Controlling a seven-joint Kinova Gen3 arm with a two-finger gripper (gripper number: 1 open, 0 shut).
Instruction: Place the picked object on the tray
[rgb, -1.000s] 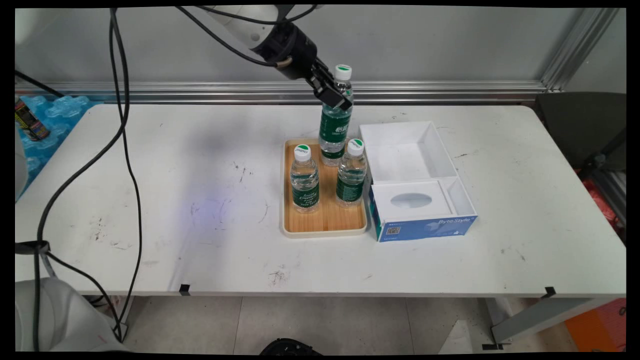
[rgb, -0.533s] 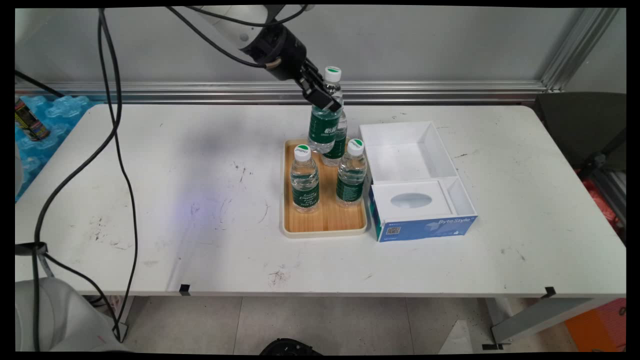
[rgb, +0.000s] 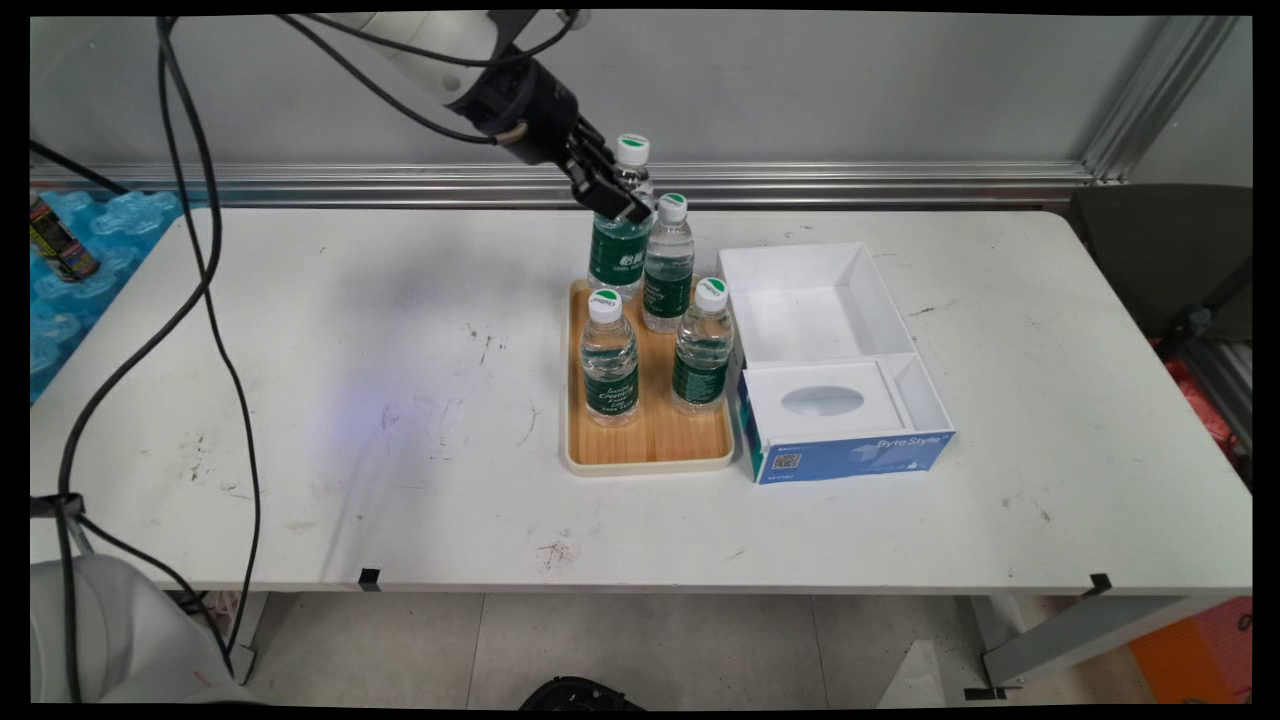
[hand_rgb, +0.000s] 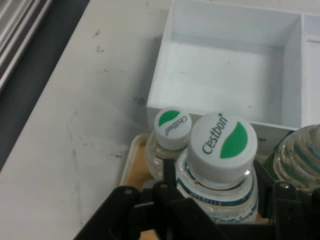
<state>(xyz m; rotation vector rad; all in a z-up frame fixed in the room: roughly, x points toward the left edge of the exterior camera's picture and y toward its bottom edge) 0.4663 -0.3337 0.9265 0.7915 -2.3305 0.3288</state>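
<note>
My gripper (rgb: 612, 195) is shut on the neck of a clear water bottle (rgb: 619, 232) with a green label and a white cap, held upright above the far left corner of the wooden tray (rgb: 655, 440). Close up in the hand view, the held bottle's cap (hand_rgb: 223, 146) reads Cestbon and sits between the fingers. Three more bottles stand on the tray: one at the far end (rgb: 668, 265), just right of the held one, and two nearer, left (rgb: 610, 360) and right (rgb: 704, 347). The far bottle's cap (hand_rgb: 172, 125) shows just beyond the held one.
An open white box (rgb: 832, 310) with a blue front stands right of the tray, touching it; the hand view shows its bare compartment (hand_rgb: 225, 80). A blue bottle pack (rgb: 90, 250) lies at the table's far left edge. Black cables (rgb: 215, 300) hang at left.
The gripper has carried the held bottle leftward, from over the tray's far right to its far left. The far bottle that it hid now shows.
</note>
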